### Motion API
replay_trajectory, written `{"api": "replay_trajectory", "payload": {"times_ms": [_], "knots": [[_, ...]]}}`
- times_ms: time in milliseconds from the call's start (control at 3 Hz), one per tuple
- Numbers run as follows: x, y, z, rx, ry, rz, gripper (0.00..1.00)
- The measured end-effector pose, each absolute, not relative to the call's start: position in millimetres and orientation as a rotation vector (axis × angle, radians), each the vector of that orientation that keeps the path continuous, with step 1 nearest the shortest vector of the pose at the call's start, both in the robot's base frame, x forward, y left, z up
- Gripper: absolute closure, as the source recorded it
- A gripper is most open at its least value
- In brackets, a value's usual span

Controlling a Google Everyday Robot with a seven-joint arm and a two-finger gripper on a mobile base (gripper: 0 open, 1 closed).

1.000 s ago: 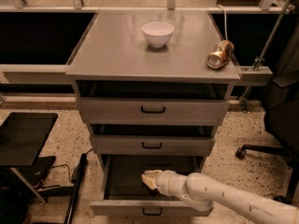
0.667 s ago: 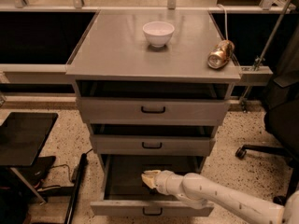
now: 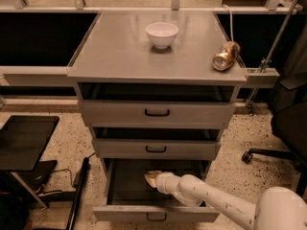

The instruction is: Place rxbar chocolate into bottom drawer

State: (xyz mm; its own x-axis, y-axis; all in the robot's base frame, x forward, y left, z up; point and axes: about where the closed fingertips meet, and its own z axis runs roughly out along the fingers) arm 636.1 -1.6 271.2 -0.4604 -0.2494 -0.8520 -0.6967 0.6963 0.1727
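Bottom drawer (image 3: 124,213) pulled open, gripper (image 3: 152,178) inside near back centre, grip state unclear, snack bar not discernible, arm (image 3: 211,202) crossing drawer's front-right edge, bowl (image 3: 162,34) back-centre & gold can (image 3: 226,56) at right edge of cabinet top (image 3: 120,56).

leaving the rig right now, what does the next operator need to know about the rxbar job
Claw: inside the open bottom drawer, low over its floor, with the arm reaching in from the lower right. Whether it holds anything cannot be told.
Rxbar chocolate: not visible in this view. It is not on the cabinet top, which carries a white bowl and a gold can lying on its side.
Done: the bottom drawer stands open and the claw is in it.
Left: confirm the bar lies in the drawer, then pull the arm out.
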Motion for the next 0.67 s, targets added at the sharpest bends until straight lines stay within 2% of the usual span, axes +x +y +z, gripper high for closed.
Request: {"api": "replay_trajectory", "payload": {"times_ms": [667], "knots": [[664.2, -9.8, 248.6, -0.908, 2.051, 0.401, 1.00]]}}
